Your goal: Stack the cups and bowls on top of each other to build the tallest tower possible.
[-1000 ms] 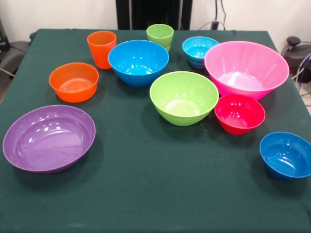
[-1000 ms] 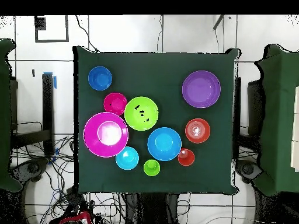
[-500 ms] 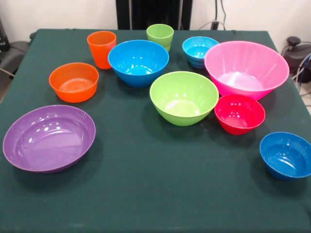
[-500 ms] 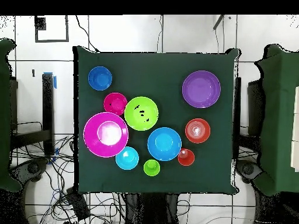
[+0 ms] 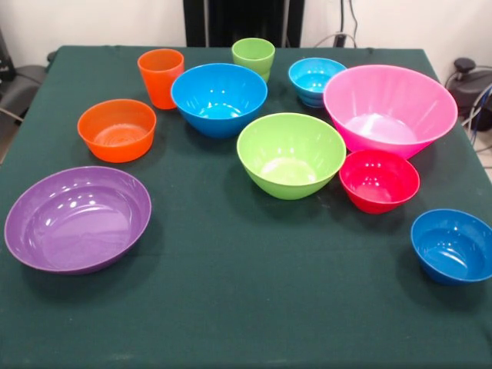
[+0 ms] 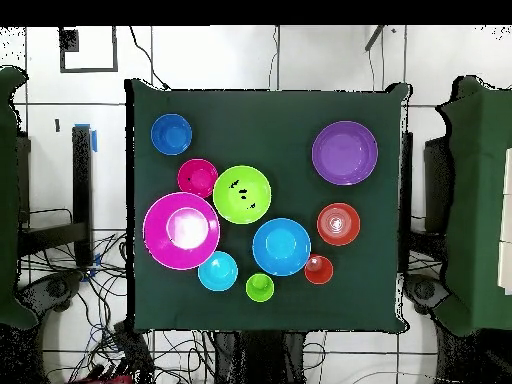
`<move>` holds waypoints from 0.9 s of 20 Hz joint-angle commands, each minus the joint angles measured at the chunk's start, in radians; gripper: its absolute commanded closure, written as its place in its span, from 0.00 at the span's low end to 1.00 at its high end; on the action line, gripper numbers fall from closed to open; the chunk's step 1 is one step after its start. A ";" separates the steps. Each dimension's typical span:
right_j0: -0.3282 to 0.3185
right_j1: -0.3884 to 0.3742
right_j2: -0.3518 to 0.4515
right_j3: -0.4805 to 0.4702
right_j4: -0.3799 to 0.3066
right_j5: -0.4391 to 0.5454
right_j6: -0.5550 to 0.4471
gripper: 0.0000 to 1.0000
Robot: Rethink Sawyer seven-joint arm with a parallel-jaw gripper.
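Here, ten pieces of glossy plastic ware sit upright and unstacked on a desk [image 5: 231, 307] draped in dark green cloth. In the front view the orange cup [image 5: 161, 77] and the light green cup [image 5: 253, 58] stand along the far side, with the large blue bowl [image 5: 219, 98] between and in front of them — its rim close to both. A small light blue bowl [image 5: 316, 81] sits just beside the huge pink bowl [image 5: 389, 108], the widest of the set. The lime green bowl [image 5: 290, 154] holds the middle of the desk, near the large blue bowl and the small red bowl [image 5: 379, 180], which sits right against the pink bowl's front. The orange bowl [image 5: 117, 129] and the shallow purple bowl [image 5: 77, 218] lie on the left; a second small blue bowl [image 5: 452, 245] sits alone at the near right corner. Only the overhead view shows the robot's hand, at the bottom edge — whether it is released or clenched cannot be told.
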 commanded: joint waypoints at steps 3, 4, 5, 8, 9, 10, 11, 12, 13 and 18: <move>-0.248 0.421 -0.017 0.041 -0.219 -0.450 -0.004 0.00; -0.340 0.472 0.037 0.038 -0.241 -0.490 -0.071 0.00; -0.414 0.506 0.082 0.023 -0.286 -0.493 -0.122 0.00; -0.543 0.561 0.145 -0.032 -0.428 -0.469 -0.162 0.00; -0.574 0.567 0.163 -0.042 -0.462 -0.458 -0.162 0.00; -0.601 0.577 0.179 -0.053 -0.489 -0.449 -0.159 0.00; -0.635 0.586 0.203 -0.055 -0.511 -0.435 -0.159 0.00; -0.663 0.591 0.223 -0.061 -0.532 -0.423 -0.158 0.00; -0.693 0.590 0.247 -0.064 -0.554 -0.409 -0.163 0.00; -0.834 0.606 0.383 -0.126 -0.619 -0.294 -0.229 0.00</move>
